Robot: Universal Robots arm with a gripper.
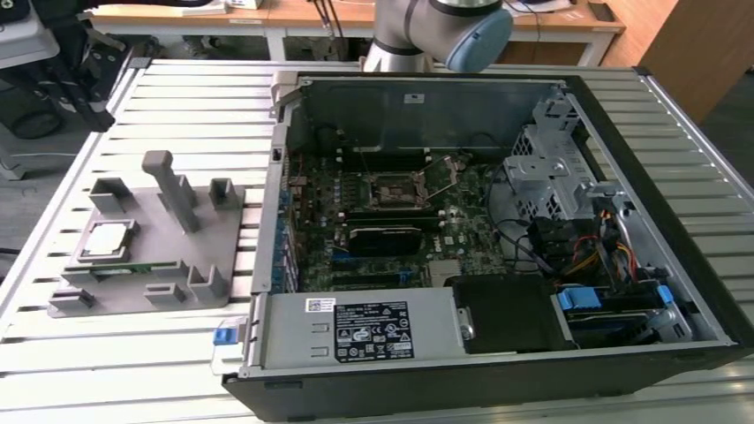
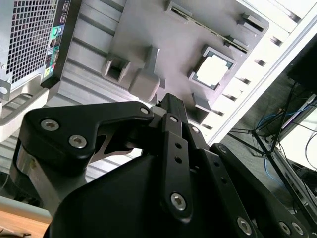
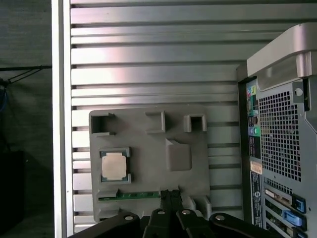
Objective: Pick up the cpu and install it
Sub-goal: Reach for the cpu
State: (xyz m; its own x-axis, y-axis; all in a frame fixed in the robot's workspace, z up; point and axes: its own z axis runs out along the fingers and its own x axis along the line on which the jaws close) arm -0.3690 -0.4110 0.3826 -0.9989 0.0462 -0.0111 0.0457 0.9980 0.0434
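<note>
cpu (image 1: 109,237): I see it seated in the grey holder (image 1: 224,252), at the exterior view's left.
gripper (image 3: 171,193): pinched together, holding nothing, clear of it.

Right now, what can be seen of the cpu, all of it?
The cpu is a small flat square chip, silvery-grey metal top with a thin pale rim. It lies flat, top up, seated in a raised square nest on the grey holder plate, which rests on the slatted table at the exterior view's left of the open computer case. A narrow green strip lies in a slot beside it. The tool hangs apart from it; nothing else touches it.
</note>
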